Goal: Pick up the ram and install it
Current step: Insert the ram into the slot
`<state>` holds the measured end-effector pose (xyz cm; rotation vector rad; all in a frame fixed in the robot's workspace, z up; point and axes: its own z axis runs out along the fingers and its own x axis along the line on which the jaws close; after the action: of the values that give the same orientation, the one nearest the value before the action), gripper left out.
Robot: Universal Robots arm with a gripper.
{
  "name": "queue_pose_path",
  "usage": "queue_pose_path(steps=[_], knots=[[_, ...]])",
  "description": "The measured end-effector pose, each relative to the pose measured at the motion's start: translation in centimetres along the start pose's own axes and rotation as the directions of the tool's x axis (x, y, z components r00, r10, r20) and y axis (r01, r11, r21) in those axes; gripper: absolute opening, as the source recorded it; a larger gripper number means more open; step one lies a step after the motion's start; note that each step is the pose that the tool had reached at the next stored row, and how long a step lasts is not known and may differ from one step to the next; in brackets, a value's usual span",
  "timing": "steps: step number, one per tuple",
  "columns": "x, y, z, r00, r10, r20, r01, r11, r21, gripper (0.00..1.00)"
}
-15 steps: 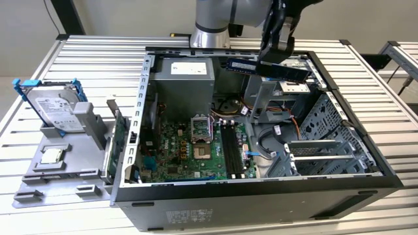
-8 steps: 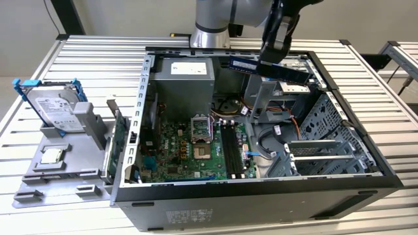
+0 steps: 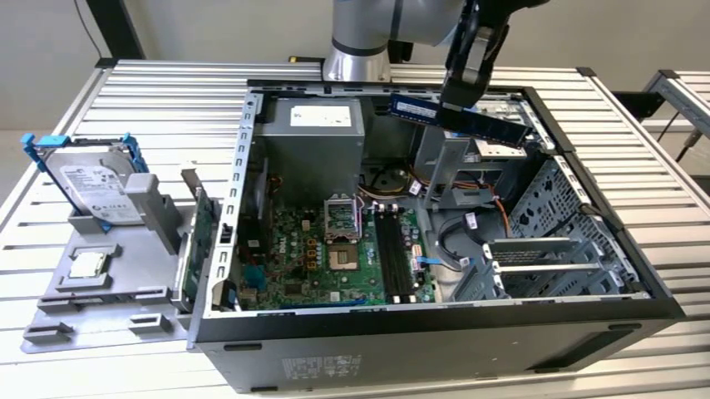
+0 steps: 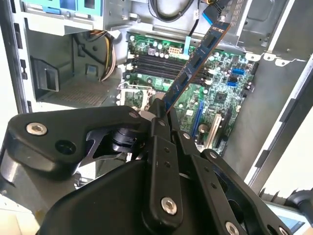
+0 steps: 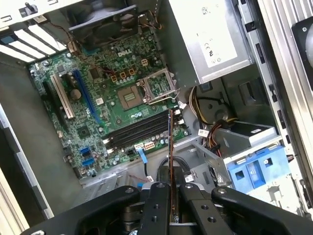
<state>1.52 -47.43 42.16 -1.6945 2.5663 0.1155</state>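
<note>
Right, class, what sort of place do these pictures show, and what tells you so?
Probably a robotics lab bench for computer assembly: an open computer case lies on a slatted metal table, the gripper holds the ram above it, and a hard drive sits in a grey fixture beside it.

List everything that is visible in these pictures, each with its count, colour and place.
table: one, silver slats, under everything.
computer case: one, black and grey, on the table.
motherboard: one, green, inside the case.
memory slots: four, black, on the motherboard.
power supply: one, grey, at the case's far end.
grey fixture: one, on the table, exterior view's left.
hard drive: one, silver in blue frame, on the fixture.
processor chip: one, silver, flat on the fixture.
expansion card: one, green, on edge beside the case.
ram: one, dark, above the case, in the gripper.
gripper: one, black, shut on the ram.
arm: one, grey, behind the case.
</note>
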Motion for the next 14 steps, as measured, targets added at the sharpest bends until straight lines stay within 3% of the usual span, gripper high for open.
queue_pose_path(steps=[7, 14], knots=[[0.0, 0.0, 0.0, 1.0, 0.005, 0.0002, -0.005, 1.0, 0.0005, 0.0], [0.0, 0.0, 0.0, 0.9989, 0.048, 0.0014, -0.048, 0.9989, 0.0045, 0.0]])
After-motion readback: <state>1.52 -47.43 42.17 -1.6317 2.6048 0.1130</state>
